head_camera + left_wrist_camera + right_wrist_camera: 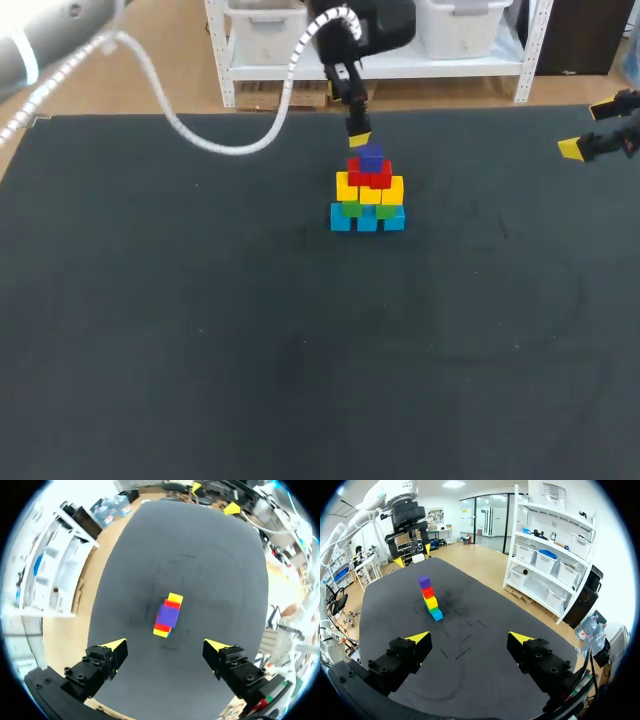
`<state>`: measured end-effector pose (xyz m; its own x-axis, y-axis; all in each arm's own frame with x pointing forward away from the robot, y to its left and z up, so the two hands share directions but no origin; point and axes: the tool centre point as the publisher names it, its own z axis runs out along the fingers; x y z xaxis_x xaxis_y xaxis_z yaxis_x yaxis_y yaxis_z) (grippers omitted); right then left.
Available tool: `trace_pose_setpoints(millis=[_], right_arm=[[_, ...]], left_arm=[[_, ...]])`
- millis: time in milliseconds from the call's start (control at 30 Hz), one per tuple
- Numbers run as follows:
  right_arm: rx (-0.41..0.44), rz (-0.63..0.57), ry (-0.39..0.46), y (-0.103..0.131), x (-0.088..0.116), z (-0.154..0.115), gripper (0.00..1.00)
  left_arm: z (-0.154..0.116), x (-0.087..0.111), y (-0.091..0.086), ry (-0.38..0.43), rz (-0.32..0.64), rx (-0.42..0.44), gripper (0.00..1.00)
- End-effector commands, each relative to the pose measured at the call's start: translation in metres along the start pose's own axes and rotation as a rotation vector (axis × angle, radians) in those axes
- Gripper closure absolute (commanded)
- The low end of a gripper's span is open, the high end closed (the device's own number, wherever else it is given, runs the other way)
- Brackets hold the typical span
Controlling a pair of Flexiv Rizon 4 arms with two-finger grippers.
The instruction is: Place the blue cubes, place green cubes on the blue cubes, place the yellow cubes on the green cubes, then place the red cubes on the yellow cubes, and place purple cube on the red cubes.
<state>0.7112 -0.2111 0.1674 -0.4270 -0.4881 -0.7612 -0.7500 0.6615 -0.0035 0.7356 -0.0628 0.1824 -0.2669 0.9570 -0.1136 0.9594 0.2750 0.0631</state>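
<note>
A pyramid of cubes stands mid-table: blue cubes (pixel 367 220) at the base, then green cubes (pixel 352 208), yellow cubes (pixel 370 191), red cubes (pixel 369 177) and a purple cube (pixel 370 158) on top. My left gripper (pixel 358 135) hangs just above the purple cube (pixel 168 614), open and holding nothing; from its wrist the stack lies straight below, between the spread fingers (pixel 116 645). My right gripper (pixel 588 128) is far off at the table's right edge, open and empty (pixel 470 639). From there the stack (pixel 430 600) shows side-on with the left gripper (pixel 411 556) over it.
The black table (pixel 200 330) holds nothing but the stack. A white cable (pixel 215 140) from my left arm loops low over the back left of the table.
</note>
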Motion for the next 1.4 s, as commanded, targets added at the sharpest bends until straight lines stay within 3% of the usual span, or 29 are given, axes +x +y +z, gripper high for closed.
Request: trace_pose_setpoints(millis=[33, 167, 433, 833, 1167, 1400], right_arm=[[-0.004, -0.001, -0.003, -0.001, 0.0, 0.001, 0.0], [-0.004, -0.001, -0.003, -0.001, 0.0, 0.001, 0.0], [-0.004, -0.001, -0.003, -0.001, 0.0, 0.001, 0.0], [-0.004, -0.001, -0.003, -0.001, 0.0, 0.001, 0.0], [-0.004, -0.001, -0.003, -0.001, 0.0, 0.001, 0.0], [-0.004, -0.001, -0.003, -0.001, 0.0, 0.001, 0.0]], left_arm=[[-0.004, 0.048, -0.023, -0.253, -0.087, -0.172, 0.0], [-0.015, 0.057, -0.029, -0.27, -0.115, -0.259, 0.0], [-0.019, 0.074, -0.033, -0.316, -0.181, -0.34, 0.0], [-0.002, 0.105, -0.033, -0.385, -0.293, -0.381, 0.0], [0.006, 0.135, -0.031, -0.485, -0.427, -0.479, 0.0], [0.014, 0.146, -0.026, -0.493, -0.493, -0.502, 0.0]])
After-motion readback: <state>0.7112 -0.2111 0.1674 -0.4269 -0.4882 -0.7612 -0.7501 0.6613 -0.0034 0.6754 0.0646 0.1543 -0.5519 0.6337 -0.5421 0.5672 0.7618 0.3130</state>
